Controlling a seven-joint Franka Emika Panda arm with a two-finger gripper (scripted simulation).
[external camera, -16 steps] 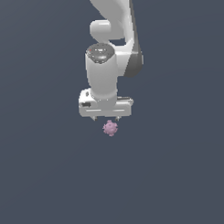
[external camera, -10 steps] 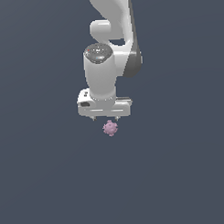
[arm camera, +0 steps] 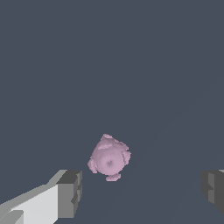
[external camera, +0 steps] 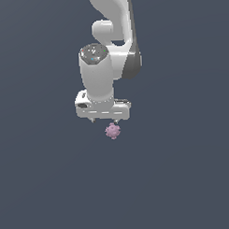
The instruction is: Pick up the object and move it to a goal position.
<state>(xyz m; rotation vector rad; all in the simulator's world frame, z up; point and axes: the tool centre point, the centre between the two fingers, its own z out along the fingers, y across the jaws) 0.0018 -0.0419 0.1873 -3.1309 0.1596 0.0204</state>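
The object, a tiny pinkish-purple knobbly ball point(external camera: 112, 131), lies on the dark grey floor just below my white gripper point(external camera: 105, 120) in the exterior view. In the wrist view the ball point(arm camera: 109, 158) sits ahead of the open fingers, nearer to the lighter finger point(arm camera: 68, 193) than to the other finger point(arm camera: 213, 190). My gripper point(arm camera: 140, 189) is open and empty, with a wide gap between the jaws. Nothing touches the ball.
A plain dark grey floor point(external camera: 184, 179) fills both views. The white arm point(external camera: 114, 23) rises from the gripper to the top edge of the exterior view. No goal marker shows.
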